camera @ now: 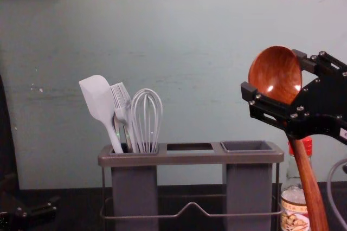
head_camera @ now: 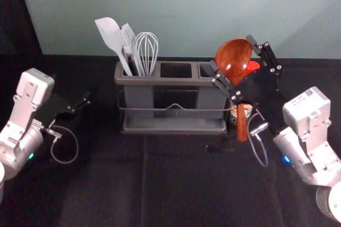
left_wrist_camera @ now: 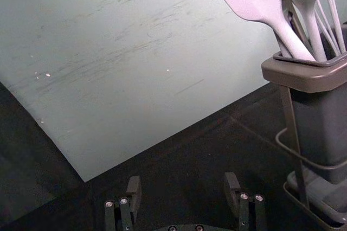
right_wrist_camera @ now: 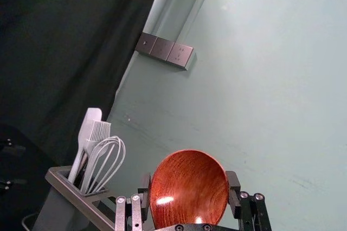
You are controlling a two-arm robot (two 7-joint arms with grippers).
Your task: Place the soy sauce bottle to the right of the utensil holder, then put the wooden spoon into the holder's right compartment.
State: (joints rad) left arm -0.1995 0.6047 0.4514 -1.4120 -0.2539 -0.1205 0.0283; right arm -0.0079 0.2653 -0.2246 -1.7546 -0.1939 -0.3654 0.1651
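My right gripper (head_camera: 232,53) is shut around the bowl of the wooden spoon (head_camera: 241,123), up beside the holder's right end; the handle hangs down, slightly tilted. In the right wrist view the spoon's bowl (right_wrist_camera: 188,187) fills the gap of the right gripper (right_wrist_camera: 188,186). The soy sauce bottle (camera: 294,215), red-capped, stands just right of the grey utensil holder (camera: 190,158), partly behind the spoon handle (camera: 310,187). No utensil shows in the right compartment (camera: 247,146). My left gripper (head_camera: 83,102) is idle at the left; in its wrist view the left gripper (left_wrist_camera: 182,187) is open and empty.
A pale spatula (camera: 97,98), a brush (camera: 121,101) and a whisk (camera: 146,120) stand in the holder's left compartment. A plain wall (head_camera: 186,14) rises behind the black-covered table (head_camera: 176,184). A socket strip (right_wrist_camera: 164,50) is on the wall.
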